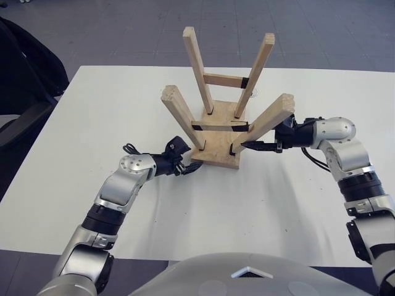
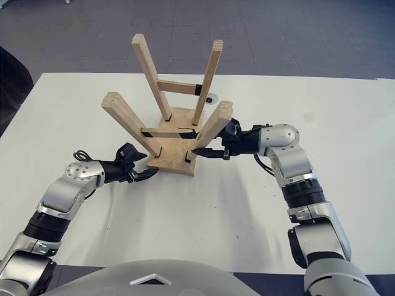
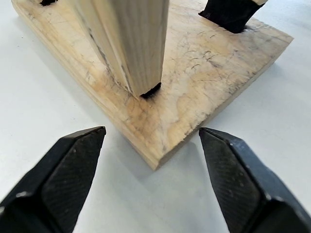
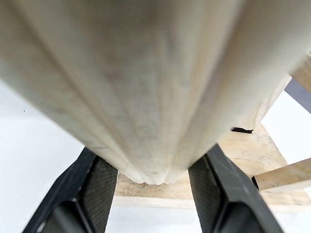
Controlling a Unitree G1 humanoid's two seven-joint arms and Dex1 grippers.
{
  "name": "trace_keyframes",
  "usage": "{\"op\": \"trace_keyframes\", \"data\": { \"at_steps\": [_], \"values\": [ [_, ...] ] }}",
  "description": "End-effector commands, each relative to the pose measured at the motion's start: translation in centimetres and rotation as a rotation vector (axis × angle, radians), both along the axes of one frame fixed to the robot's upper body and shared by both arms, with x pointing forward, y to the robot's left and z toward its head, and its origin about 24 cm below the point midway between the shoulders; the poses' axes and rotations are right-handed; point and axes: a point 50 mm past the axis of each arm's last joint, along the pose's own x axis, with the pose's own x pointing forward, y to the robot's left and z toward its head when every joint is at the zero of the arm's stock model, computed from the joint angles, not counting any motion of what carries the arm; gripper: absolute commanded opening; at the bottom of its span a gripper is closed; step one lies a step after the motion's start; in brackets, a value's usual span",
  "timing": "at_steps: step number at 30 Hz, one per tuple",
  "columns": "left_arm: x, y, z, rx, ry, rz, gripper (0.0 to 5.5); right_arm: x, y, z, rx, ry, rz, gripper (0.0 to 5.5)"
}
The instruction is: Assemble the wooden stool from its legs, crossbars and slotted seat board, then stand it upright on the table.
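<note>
text: none legible | brands, numbers, signs: none legible | note: small round mark (image 2: pixel 212 98) on the bench (image 2: pixel 345 123) — behind the stool (image 2: pixel 174 160) — too small to read

I see the stool sitting upside down near the middle of the white bench (image 1: pixel 92 123), not yet turned upright. Its pale, oblong seat board (image 1: pixel 216 151) lies flat on the surface, scuffed and scratched on the face I can see. Four light wooden legs rise from dark slots in it and splay outward: the far left leg (image 1: pixel 197 61), the far right leg (image 1: pixel 256 74), the near left leg (image 1: pixel 182 117) and the near right leg (image 1: pixel 268 120). One crossbar (image 1: pixel 222 80) joins the far pair partway up, and a second crossbar (image 1: pixel 219 126) spans the near pair at about the same height, with black marks at the joints.
</note>
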Motion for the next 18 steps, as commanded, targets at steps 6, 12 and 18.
{"op": "trace_keyframes", "data": {
  "at_steps": [6, 12, 18],
  "values": [
    [-0.2, 0.2, 0.2, 0.009, -0.005, 0.032, 3.57, -1.2, 0.0, -3.3, -0.181, 0.064, -0.075, 2.03],
    [0.0, 0.7, 1.5, 0.044, -0.077, 0.050, 3.57, -1.3, 0.8, -2.4, -0.145, 0.059, -0.103, 2.03],
    [-1.1, 3.9, 7.0, 0.038, -0.318, 0.096, 3.57, -2.1, 0.8, -2.0, -0.080, 0.073, -0.142, 2.03]
  ]
}}
